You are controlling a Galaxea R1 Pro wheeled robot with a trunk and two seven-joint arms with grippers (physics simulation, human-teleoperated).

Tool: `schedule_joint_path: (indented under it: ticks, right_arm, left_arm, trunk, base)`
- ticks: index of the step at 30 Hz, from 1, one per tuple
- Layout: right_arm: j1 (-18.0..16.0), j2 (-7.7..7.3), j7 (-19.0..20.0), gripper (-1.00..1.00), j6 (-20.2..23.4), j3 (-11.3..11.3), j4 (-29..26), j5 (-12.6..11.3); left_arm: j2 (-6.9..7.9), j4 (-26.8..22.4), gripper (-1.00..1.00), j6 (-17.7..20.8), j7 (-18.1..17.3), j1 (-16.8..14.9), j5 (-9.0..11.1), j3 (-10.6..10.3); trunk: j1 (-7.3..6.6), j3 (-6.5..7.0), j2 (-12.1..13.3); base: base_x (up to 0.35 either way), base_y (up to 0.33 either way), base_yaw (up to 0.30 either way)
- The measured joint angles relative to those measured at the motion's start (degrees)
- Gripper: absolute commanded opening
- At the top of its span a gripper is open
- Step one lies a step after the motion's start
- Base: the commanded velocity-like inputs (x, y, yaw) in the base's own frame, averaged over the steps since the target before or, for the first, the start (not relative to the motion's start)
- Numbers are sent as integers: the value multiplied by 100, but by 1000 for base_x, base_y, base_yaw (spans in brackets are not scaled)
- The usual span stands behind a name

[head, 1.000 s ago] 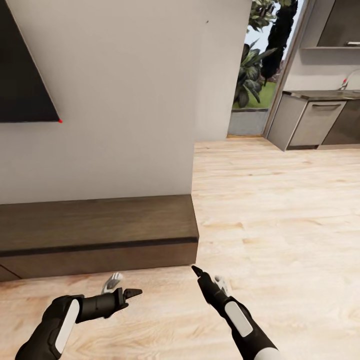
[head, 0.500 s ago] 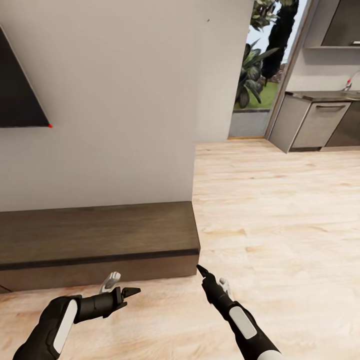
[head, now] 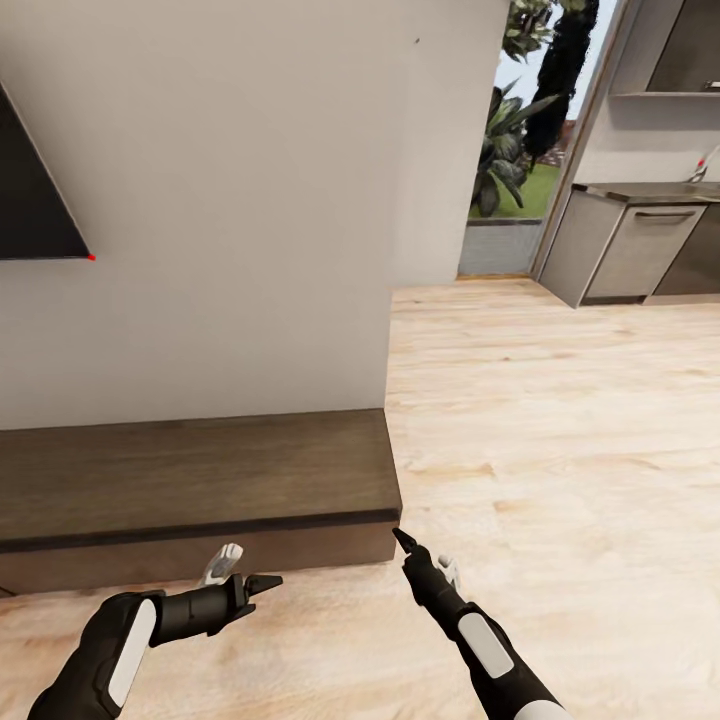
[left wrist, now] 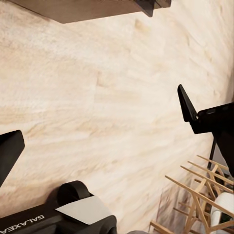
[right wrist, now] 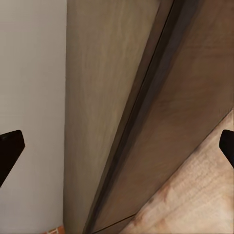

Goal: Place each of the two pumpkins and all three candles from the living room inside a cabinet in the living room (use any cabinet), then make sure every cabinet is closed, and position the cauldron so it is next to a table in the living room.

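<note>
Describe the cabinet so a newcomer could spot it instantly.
Start at the big white wall with the dark screen mounted on it. Along its foot, on the pale wood floor, runs the cabinet: a long, low, dark brown wooden box ending at the wall's corner. It is the lone dark wood piece; the kitchen units beyond are grey.

The long low dark brown wooden cabinet (head: 190, 485) is set against the wall (head: 230, 200); pale plank floor (head: 560, 440) is spread rightward.

cabinet (head: 190, 480) cut off at head view's left edge, wall screen (head: 35, 190) likewise cropped
</note>
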Motion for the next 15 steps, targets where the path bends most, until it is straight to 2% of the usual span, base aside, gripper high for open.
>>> schedule_joint_path:
  ticks: [5, 15]
  right_arm:
    - [0, 0, 79, 100, 7, 0, 0, -1]
    - [4, 5, 203, 100, -14, 6, -29, 15]
  left_arm:
    - [8, 2, 100, 8, -2, 0, 4, 7]
    - [27, -2, 100, 28, -2, 0, 2, 24]
  trunk:
    - [0, 0, 0]
    - [219, -179, -400]
  base:
    - [4, 0, 0]
    - [0, 0, 0]
